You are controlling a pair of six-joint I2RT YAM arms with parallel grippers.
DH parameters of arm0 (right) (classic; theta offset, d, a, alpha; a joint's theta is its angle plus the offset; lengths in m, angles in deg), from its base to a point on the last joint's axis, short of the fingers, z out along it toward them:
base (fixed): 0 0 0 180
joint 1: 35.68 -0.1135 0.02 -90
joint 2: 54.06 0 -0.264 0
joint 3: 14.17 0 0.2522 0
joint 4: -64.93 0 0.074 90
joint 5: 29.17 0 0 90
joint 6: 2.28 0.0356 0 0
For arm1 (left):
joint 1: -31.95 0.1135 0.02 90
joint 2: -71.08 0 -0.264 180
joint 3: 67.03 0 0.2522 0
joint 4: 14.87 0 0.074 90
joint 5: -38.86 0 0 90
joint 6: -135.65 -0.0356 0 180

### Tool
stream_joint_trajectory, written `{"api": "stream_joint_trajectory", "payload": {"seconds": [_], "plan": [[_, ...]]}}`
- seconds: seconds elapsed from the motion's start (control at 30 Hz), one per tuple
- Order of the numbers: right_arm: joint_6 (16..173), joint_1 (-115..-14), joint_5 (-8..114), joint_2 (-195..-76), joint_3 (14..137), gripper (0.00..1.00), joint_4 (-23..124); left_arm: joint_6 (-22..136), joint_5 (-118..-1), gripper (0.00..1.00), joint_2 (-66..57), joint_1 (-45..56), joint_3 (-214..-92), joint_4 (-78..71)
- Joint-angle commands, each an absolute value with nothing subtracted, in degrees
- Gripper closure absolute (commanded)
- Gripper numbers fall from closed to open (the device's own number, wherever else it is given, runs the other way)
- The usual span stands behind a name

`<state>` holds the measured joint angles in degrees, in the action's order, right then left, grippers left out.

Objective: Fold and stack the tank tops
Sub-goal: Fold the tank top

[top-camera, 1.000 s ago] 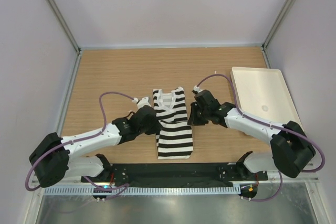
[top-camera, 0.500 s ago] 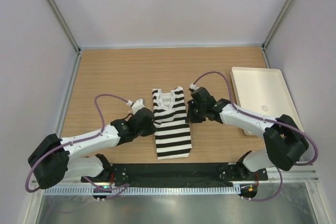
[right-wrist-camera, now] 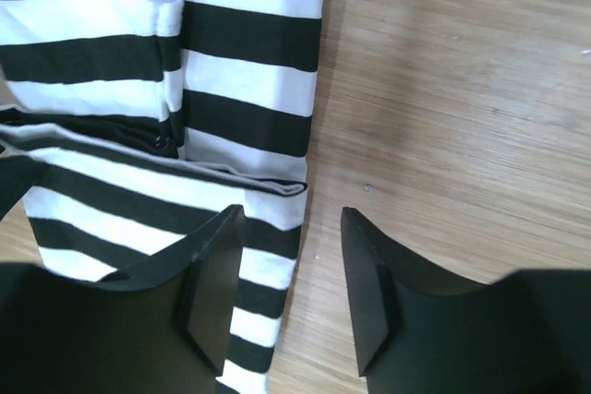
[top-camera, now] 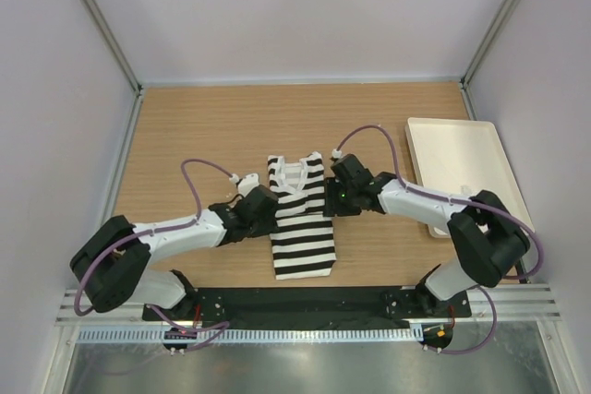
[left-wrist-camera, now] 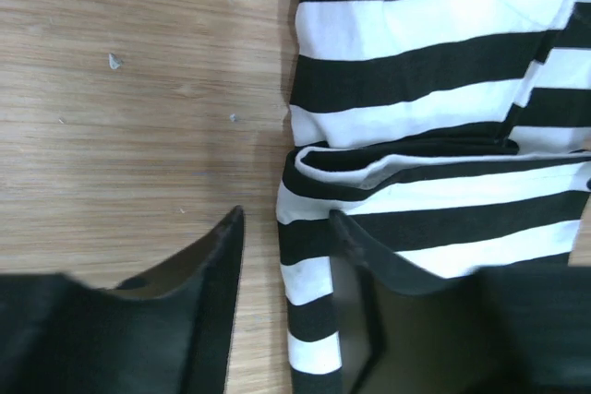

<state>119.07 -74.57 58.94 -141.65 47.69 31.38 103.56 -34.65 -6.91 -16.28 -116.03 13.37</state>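
One black-and-white striped tank top [top-camera: 302, 223] lies flat on the wooden table, neckline away from the arms, with a fold crease across its middle. My left gripper [top-camera: 266, 212] stands open at its left edge. In the left wrist view the cloth's edge [left-wrist-camera: 416, 89] runs between the left gripper's [left-wrist-camera: 286, 223] spread fingers, unpinched. My right gripper [top-camera: 333, 198] is open at the right edge. In the right wrist view its left finger hangs over the stripes [right-wrist-camera: 249, 34] and the right gripper's [right-wrist-camera: 292, 219] other finger is over bare wood.
A plain white rectangular tray [top-camera: 462, 173] sits at the right of the table, beyond the right arm. Grey walls enclose the table on three sides. Purple cables loop above both wrists.
Both grippers have gone from shut to open at the tank top's side edges. The cloth now lies loose on the table.
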Motion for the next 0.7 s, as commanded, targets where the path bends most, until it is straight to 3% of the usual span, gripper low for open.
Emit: {"api": "stream_joint_trajectory", "payload": {"seconds": [0.0,0.27,0.4,0.67], "plan": [[117.34,-74.70,63.29,-133.53,46.97,0.46,32.19,101.11,-32.77,0.51,-3.98,-15.87,-117.88,16.28],[112.15,-76.62,56.44,-121.74,39.86,0.47,30.08,98.74,-34.25,0.41,4.46,-14.99,-117.88,22.00],[115.92,-79.87,55.13,-118.84,38.18,0.48,28.32,95.67,-42.87,0.46,1.48,-8.23,-119.19,19.46],[112.42,-91.39,58.47,-112.42,38.09,0.52,27.69,89.16,-48.84,0.53,-4.14,-7.96,-126.22,15.50]]}}
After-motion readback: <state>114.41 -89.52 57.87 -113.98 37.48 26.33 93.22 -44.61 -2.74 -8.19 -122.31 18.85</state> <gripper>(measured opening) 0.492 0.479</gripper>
